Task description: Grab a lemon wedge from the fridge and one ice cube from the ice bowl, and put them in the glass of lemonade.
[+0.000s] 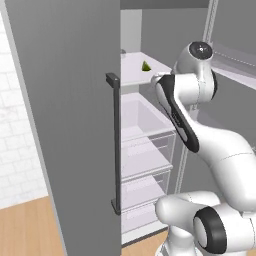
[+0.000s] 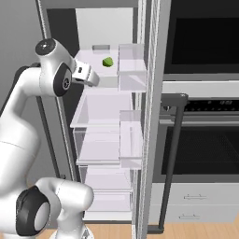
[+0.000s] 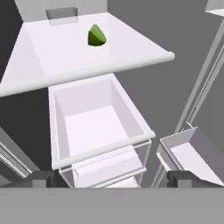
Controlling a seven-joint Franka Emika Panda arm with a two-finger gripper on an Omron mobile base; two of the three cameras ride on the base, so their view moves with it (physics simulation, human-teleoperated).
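The fridge [image 1: 65,125] stands open, its grey door swung to the left with a dark bar handle [image 1: 116,145]. A small yellow-green lemon wedge [image 3: 96,36] lies on the upper white shelf [image 3: 52,52], toward the back; it also appears as the lemon wedge [image 1: 146,66] and lemon wedge [image 2: 108,61] in the base views. My gripper [image 3: 116,180] is open and holds nothing. It hovers in front of and slightly below that shelf's front edge, short of the wedge, seen as the gripper [image 2: 93,77] and gripper [image 1: 155,78]. The ice bowl and the glass of lemonade are out of view.
A clear drawer bin [image 3: 96,127] sits under the shelf, with more shelves below. Clear door bins [image 2: 132,65] hang on the right fridge door. A black oven [image 2: 205,140] stands to the right. The floor is wood.
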